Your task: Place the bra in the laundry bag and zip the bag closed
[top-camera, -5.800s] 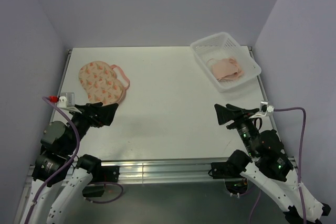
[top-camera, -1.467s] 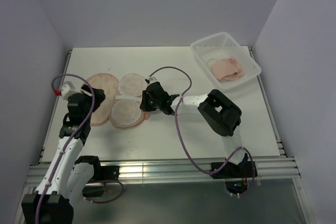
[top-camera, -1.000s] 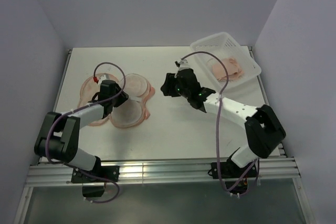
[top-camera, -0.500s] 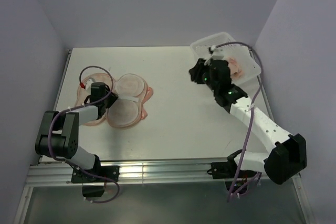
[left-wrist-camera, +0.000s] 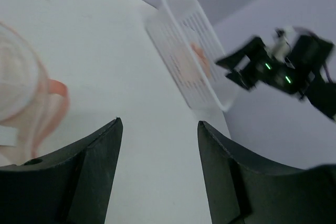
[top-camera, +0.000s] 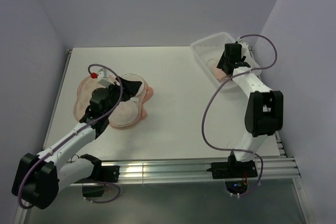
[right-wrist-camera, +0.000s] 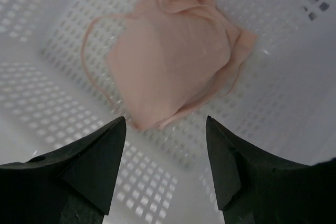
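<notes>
The laundry bag [top-camera: 128,115] lies unzipped and spread open at the table's left, its whitish inside facing up. My left gripper [top-camera: 128,85] hovers over its right lobe, open and holding nothing [left-wrist-camera: 157,124]. The bag's edge [left-wrist-camera: 13,85] and its pink loop [left-wrist-camera: 55,103] show at the left of the left wrist view. The bra [right-wrist-camera: 168,51], pale peach-pink, lies crumpled in the white lattice basket [right-wrist-camera: 63,108] at the back right [top-camera: 219,72]. My right gripper [right-wrist-camera: 165,121] is down inside the basket, open, its fingertips just short of the bra's near edge [top-camera: 229,59].
The white basket [top-camera: 202,51] stands askew near the back right corner, close to the right wall. Cables loop off both arms, the right one's [top-camera: 207,114] hanging over the table's middle. The table's near edge is a metal rail [top-camera: 157,169].
My right arm has swung from mid-table to the basket and now reaches into it over the bra. My left arm has shifted right across the open bag. Both grippers have narrowed.
</notes>
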You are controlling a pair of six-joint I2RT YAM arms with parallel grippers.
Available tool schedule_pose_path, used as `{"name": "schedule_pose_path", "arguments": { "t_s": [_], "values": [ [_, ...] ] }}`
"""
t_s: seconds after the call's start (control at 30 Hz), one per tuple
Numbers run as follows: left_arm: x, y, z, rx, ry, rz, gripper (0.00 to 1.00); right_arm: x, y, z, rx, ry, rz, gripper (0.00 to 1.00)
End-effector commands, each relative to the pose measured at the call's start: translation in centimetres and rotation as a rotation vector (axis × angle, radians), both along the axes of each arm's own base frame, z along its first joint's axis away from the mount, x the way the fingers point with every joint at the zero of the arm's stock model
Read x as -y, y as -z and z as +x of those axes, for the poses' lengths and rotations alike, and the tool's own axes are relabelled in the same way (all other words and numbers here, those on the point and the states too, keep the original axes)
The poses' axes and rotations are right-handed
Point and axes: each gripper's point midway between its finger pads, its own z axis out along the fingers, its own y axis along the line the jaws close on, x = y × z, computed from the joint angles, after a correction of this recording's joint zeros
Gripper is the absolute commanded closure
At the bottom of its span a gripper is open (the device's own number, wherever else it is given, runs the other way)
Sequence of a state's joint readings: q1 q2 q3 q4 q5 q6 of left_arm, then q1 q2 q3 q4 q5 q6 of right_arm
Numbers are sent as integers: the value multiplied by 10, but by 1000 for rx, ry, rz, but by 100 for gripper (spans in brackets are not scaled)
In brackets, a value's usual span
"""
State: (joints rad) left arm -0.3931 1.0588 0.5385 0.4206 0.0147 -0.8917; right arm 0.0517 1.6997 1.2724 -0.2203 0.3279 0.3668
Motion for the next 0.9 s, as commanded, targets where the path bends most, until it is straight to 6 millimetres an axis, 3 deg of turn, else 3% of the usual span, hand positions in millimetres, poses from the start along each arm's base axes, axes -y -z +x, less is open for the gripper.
{"name": "schedule_pose_path", "arguments": {
  "t_s": [0.0,0.03,0.1,0.13,0.2,0.27,0.3,0.37,0.4,0.43,0.57,0.67,0.73,0.77,0.8,0.83,0.87],
  "values": [
    [41,-5,-36,90,203,25,34,22,3,22,-68,59,-102,29],
    [49,-9,-42,114,239,31,34,22,-3,32,-61,57,-106,28],
    [62,-9,-55,140,304,73,33,20,25,36,-135,45,-102,28],
    [69,-7,-62,140,337,86,33,21,20,44,-127,53,-101,28],
    [75,-4,-68,156,364,116,33,21,37,47,-168,52,-111,27],
    [80,-3,-73,169,381,135,33,25,35,56,-168,64,-134,23],
    [81,-3,-74,176,385,137,33,26,50,55,-211,63,-144,20],
    [82,-2,-75,185,389,146,33,29,50,62,-224,66,-166,15],
    [82,3,-75,179,388,151,33,30,62,63,-252,66,-172,15],
    [82,5,-77,178,393,154,33,31,60,68,-246,72,-175,16],
    [83,10,-77,176,395,167,34,31,76,75,-267,64,-180,33],
    [83,10,-77,183,388,175,35,30,65,85,-222,58,-184,76],
    [82,10,-76,188,380,179,35,30,59,85,-194,54,-184,97],
    [82,11,-75,187,377,183,35,28,31,91,-112,52,-183,100],
    [83,11,-74,189,377,186,35,28,27,86,-98,51,-188,100],
    [83,11,-74,190,378,187,35,27,-7,88,-9,60,-186,100],
    [84,11,-74,189,381,189,36,26,-19,85,19,61,-191,100]
  ]
}}
